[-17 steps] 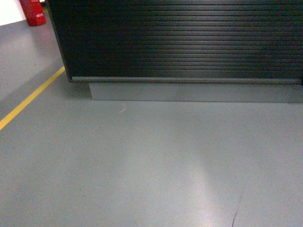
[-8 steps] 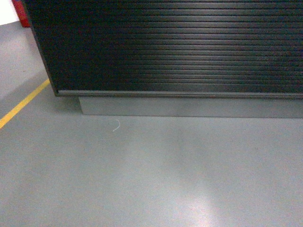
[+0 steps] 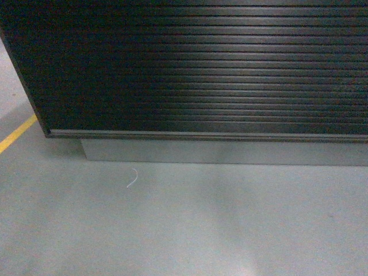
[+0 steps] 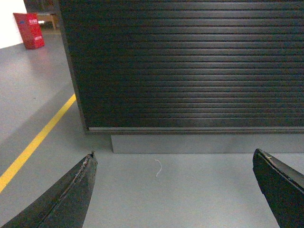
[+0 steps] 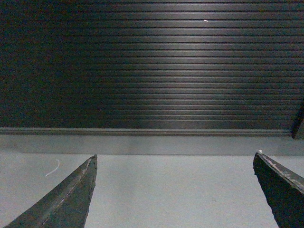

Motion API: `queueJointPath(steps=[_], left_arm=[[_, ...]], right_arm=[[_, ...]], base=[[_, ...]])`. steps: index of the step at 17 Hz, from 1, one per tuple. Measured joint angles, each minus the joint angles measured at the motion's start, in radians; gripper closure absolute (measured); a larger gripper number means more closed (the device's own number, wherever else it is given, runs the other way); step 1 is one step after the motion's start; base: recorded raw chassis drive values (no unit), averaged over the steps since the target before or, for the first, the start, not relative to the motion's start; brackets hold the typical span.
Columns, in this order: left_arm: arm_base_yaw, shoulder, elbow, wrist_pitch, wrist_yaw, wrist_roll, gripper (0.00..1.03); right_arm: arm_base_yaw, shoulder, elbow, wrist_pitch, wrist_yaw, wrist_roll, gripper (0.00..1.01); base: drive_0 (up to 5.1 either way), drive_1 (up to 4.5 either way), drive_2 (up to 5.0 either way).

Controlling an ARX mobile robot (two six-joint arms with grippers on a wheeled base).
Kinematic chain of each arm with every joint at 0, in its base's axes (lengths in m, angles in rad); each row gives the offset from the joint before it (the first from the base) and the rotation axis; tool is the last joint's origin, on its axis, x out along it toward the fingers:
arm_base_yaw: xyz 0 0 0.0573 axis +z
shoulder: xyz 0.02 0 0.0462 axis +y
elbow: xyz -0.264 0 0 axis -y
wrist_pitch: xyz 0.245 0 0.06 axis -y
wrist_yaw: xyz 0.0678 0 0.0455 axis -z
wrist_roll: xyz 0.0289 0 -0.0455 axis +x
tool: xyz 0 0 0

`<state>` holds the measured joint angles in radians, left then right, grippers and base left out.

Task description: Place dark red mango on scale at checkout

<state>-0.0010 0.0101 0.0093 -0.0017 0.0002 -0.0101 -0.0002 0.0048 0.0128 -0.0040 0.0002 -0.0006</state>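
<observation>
Mango isn't showing in any view right now, and neither is the scale. Checkout bench point(image 3: 201, 69) fills the head view, ribbed black front over a grey plinth point(image 3: 230, 152), grey floor point(image 3: 184, 230) below with a little white scrap point(image 3: 133, 178) on it. Left hand point(image 4: 173, 190) and right hand point(image 5: 173, 190) both hang spread wide apart, empty. Yellow line point(image 4: 35, 140) runs off left.

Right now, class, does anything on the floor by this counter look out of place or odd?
Only one thing: a small curled white scrap, maybe thread or plastic, lies loose on the grey floor just in front of the counter, near its left end. Nothing looks spilled or damaged. Both tools are open and empty.
</observation>
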Motion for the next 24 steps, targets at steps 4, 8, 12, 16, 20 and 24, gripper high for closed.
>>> queueJointPath(steps=[4,8,12,16,20,24], left_arm=[[0.0,0.0,0.0,-0.003,0.0,0.0,0.05],[0.0,0.0,0.0,-0.002,-0.001,0.0,0.05],[0.0,0.0,0.0,-0.001,0.0,0.0,0.05],[0.0,0.0,0.0,-0.002,-0.001,0.0,0.05],[0.0,0.0,0.0,-0.002,-0.001,0.0,0.05],[0.0,0.0,0.0,-0.002,-0.001,0.0,0.05]], right_arm=[[0.0,0.0,0.0,0.0,0.0,0.0,0.03],[0.0,0.0,0.0,0.0,0.0,0.0,0.03],[0.0,0.0,0.0,-0.001,0.0,0.0,0.03],[0.0,0.0,0.0,0.001,0.0,0.0,0.03],[0.0,0.0,0.0,0.0,0.0,0.0,0.03],[0.0,0.0,0.0,0.0,0.0,0.0,0.03]], base=[[0.0,2.85,-2.9],[0.0,2.28,-2.3],[0.0,1.71,-1.7],[0.0,1.16,-1.2],[-0.1,1.79,-2.1],[0.0,2.87,-2.9]])
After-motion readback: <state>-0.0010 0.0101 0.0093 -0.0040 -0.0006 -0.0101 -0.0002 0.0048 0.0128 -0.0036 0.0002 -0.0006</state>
